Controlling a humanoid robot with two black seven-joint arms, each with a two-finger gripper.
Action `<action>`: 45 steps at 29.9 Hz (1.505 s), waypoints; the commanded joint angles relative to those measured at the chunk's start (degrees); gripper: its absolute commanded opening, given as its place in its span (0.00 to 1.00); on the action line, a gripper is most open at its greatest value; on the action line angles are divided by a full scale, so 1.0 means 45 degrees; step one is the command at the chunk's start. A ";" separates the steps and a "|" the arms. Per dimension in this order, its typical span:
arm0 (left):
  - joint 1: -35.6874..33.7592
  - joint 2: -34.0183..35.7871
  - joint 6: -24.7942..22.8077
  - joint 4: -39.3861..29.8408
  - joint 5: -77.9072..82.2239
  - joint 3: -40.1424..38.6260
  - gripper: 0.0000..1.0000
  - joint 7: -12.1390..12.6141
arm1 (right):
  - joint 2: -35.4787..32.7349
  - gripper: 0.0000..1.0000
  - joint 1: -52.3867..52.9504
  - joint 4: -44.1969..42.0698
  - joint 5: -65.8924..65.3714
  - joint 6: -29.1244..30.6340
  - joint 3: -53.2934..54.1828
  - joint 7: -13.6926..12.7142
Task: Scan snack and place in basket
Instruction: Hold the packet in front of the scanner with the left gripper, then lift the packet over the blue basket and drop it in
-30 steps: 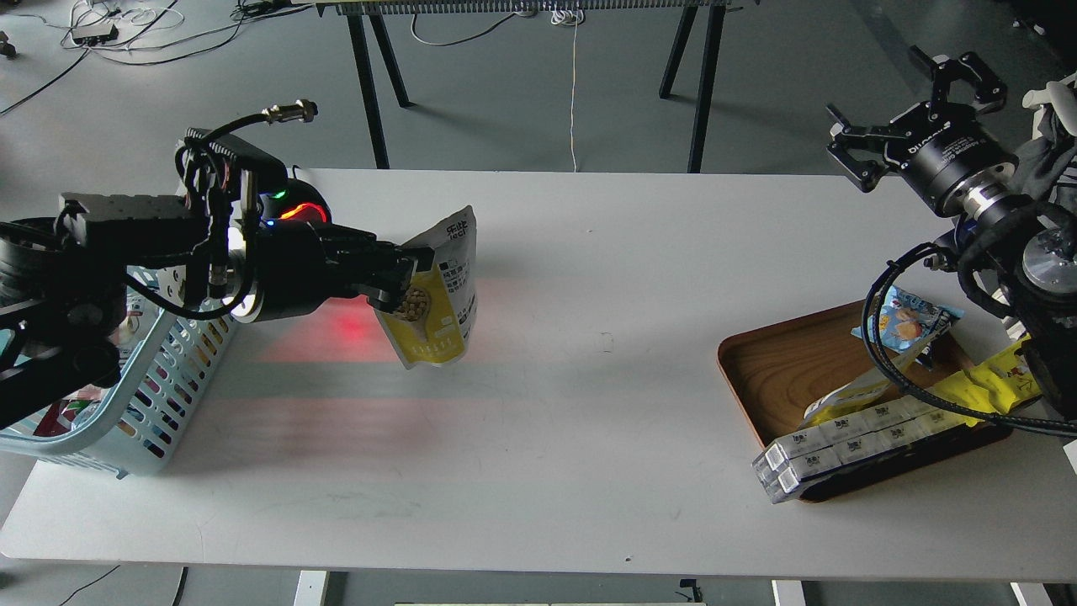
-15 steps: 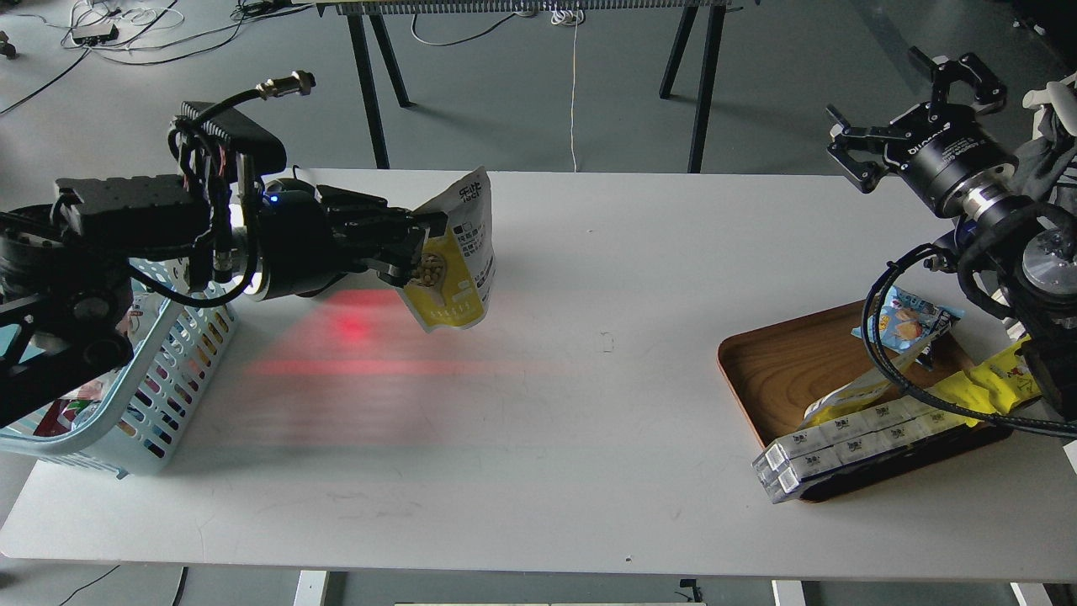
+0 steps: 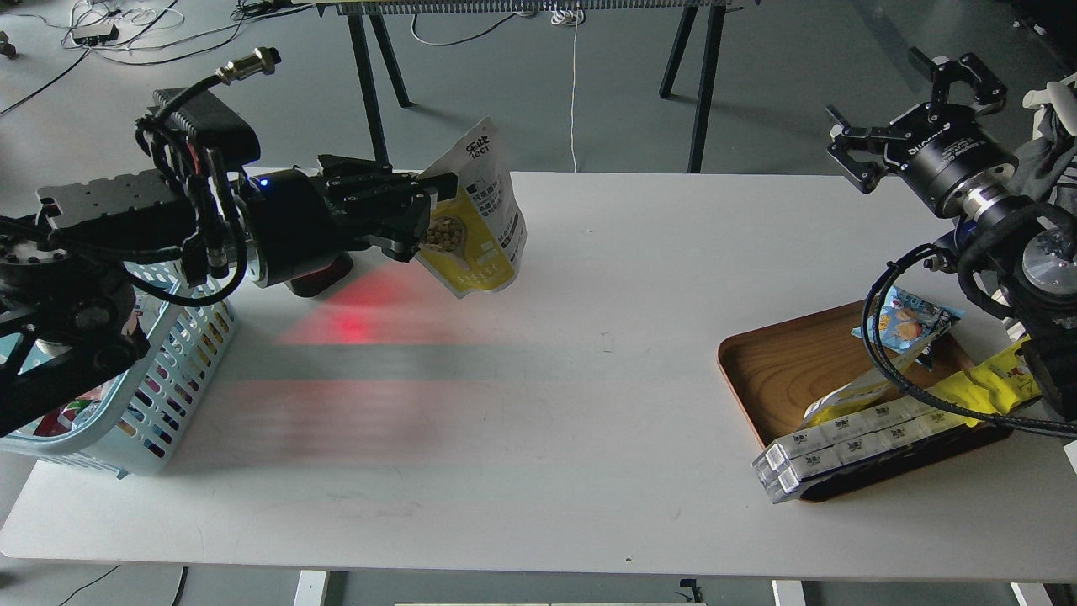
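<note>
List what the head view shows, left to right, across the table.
Light blue slotted plastic basket → left hand gripping the white and yellow soft snack pouch → brown wooden tray → open right hand.

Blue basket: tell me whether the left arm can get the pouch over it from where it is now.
Probably yes. The left tool holds the pouch up off the table, and the basket sits open-topped just beside that arm. Nothing stands between them, though the arm's own bulk hides much of the basket.
</note>
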 commanded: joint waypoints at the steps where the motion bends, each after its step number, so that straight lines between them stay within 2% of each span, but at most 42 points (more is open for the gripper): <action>1: 0.0248 0.0002 0.0374 0.0261 0.0888 0.0006 0.01 -0.0224 | 0.0000 0.96 0.0003 0.0004 0.0001 0.0000 0.0000 0.0000; 9: 0.0990 -0.0057 0.1254 0.0866 0.2334 0.0006 0.01 -0.0634 | -0.0020 0.96 -0.0016 0.0004 0.0001 0.0000 0.0000 0.0000; 16: 0.1518 -0.0037 0.1313 0.1023 0.2550 -0.0091 0.01 -0.0792 | -0.0020 0.96 -0.0036 0.0004 0.0000 0.0000 0.0000 0.0000; 20: 0.1460 0.0041 0.1294 0.0945 0.2531 -0.0247 0.01 -0.0811 | -0.0020 0.96 -0.0036 0.0004 -0.0019 0.0000 0.0000 0.0000; 23: 0.1401 0.0061 0.1157 0.0789 0.2472 -0.1006 0.01 -0.0869 | -0.0020 0.96 -0.0055 0.0024 -0.0019 0.0000 0.0000 0.0000; 26: 0.1284 0.0313 0.0418 0.0789 0.2336 -0.2061 0.01 -0.1064 | -0.0020 0.96 0.0003 0.0023 -0.0019 0.0000 0.0000 0.0000; 30: 0.1284 0.1035 -0.0755 0.0808 0.1965 -0.3604 0.01 -0.1513 | -0.0020 0.96 0.0042 0.0004 -0.0058 0.0000 -0.0077 0.0000; 34: 0.1303 0.2634 -0.1712 0.0886 0.1556 -0.4465 0.01 -0.2040 | 0.0000 0.96 0.0276 -0.0054 -0.0117 -0.0020 -0.0195 0.0000; 42: 0.1479 0.5976 -0.1636 0.1256 0.0442 -0.4291 0.01 -0.3524 | 0.0058 0.96 0.0394 -0.0074 -0.0117 0.0000 -0.0234 0.0000; 45: 0.1479 0.6816 -0.1636 0.1511 0.0149 -0.3998 0.01 -0.3799 | 0.0058 0.96 0.0394 -0.0074 -0.0117 0.0000 -0.0234 0.0000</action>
